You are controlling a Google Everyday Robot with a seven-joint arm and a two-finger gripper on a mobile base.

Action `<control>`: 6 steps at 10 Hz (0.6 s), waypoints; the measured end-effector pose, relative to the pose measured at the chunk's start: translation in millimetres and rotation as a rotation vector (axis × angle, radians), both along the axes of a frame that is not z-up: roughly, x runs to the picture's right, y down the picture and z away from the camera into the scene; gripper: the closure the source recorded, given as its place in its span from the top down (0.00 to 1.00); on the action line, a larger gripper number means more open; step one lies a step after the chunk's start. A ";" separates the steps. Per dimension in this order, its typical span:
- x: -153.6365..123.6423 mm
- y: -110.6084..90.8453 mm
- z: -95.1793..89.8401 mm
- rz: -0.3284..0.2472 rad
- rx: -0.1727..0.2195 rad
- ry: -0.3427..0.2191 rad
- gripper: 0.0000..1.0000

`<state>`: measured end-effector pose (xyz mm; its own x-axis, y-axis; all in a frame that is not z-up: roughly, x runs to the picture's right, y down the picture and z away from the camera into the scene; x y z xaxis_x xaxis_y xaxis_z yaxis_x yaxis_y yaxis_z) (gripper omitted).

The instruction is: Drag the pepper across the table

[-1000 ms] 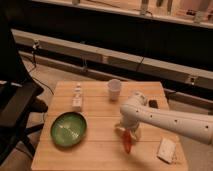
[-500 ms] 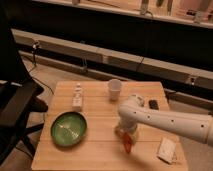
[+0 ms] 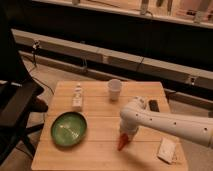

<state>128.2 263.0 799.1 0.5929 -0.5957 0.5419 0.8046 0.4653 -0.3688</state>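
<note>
A green bowl (image 3: 69, 128) sat on the near left of the table (image 3: 100, 107), with a small bottle (image 3: 77, 96) and a white cup (image 3: 114, 89) farther back. Right of centre, the gripper (image 3: 126, 136) was down over the pepper (image 3: 122, 143), near the front edge. Contact seemed made; the drag across likely remained. A remote (image 3: 154, 105) and a white packet (image 3: 166, 149) lay right.

Hand (image 3: 126, 136) edged left — gripper closing on pepper (image 3: 122, 144).
</note>
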 end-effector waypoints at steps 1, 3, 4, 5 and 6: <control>1.9 -2.8 -0.5 0.010 0.001 0.003 0.00; 16.6 -4.2 3.3 0.018 -0.005 0.009 0.00; 29.2 -3.3 3.5 0.023 -0.006 0.014 0.00; 38.6 -2.8 2.8 0.031 -0.006 0.018 0.00; 40.9 -3.0 2.7 0.037 -0.005 0.019 0.00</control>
